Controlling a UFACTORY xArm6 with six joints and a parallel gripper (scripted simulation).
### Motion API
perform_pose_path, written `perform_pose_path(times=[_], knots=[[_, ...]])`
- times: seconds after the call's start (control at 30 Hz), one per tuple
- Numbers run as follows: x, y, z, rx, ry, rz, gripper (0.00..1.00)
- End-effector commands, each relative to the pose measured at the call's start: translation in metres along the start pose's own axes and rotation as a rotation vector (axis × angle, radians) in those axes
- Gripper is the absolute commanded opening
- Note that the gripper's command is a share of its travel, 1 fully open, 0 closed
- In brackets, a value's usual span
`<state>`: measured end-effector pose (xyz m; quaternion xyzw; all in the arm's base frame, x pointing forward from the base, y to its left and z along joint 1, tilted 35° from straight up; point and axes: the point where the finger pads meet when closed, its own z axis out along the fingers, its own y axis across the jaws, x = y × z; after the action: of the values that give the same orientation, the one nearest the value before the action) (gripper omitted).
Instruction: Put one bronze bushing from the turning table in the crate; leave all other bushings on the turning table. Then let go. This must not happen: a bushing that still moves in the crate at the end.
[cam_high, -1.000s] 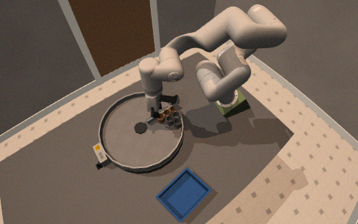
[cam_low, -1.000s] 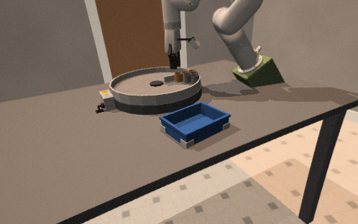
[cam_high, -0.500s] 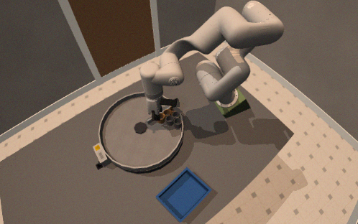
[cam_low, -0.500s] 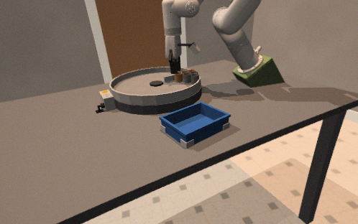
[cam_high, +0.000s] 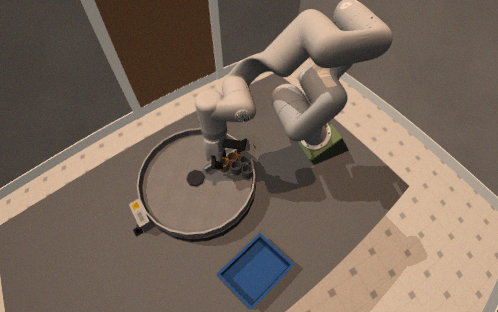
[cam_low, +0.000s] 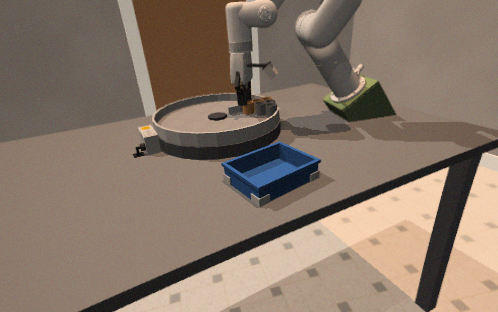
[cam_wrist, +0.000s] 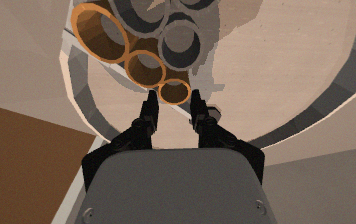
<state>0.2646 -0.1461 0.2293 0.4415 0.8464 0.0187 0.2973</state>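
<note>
The round turning table (cam_high: 192, 230) (cam_low: 215, 130) carries a cluster of bushings at its right side. In the wrist view three bronze bushings stand in a row; the nearest and smallest bronze bushing (cam_wrist: 174, 94) sits just beyond my fingertips. Grey bushings (cam_wrist: 165, 50) (cam_high: 244, 169) (cam_low: 268, 105) stand beside them. The bronze ones also show in the top and exterior views (cam_high: 230, 159) (cam_low: 248, 107). My gripper (cam_wrist: 174, 98) (cam_high: 218, 163) (cam_low: 243, 99) points straight down over the cluster, half open, fingers on either side of the nearest bronze bushing, holding nothing. The blue crate (cam_high: 239, 254) (cam_low: 280, 185) is empty, in front of the turning table.
A black hub disc (cam_high: 195, 178) (cam_low: 217, 116) marks the turning table's middle. A small box with a yellow label (cam_high: 137, 210) (cam_low: 146, 131) sits at the table's left rim. The arm's green base block (cam_high: 332, 147) (cam_low: 367, 102) stands at the right.
</note>
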Motion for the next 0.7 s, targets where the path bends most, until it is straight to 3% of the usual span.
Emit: perform_pose_path(times=[0.0,0.3,0.33,0.67], knots=[[-0.0016,0.0008,0.0027,-0.001,-0.003,0.0,0.47],[-0.0016,0.0008,0.0027,-0.001,-0.003,0.0,0.47],[-0.0016,0.0008,0.0027,-0.001,-0.003,0.0,0.0],[-0.0016,0.0008,0.0027,-0.001,-0.003,0.0,0.0]])
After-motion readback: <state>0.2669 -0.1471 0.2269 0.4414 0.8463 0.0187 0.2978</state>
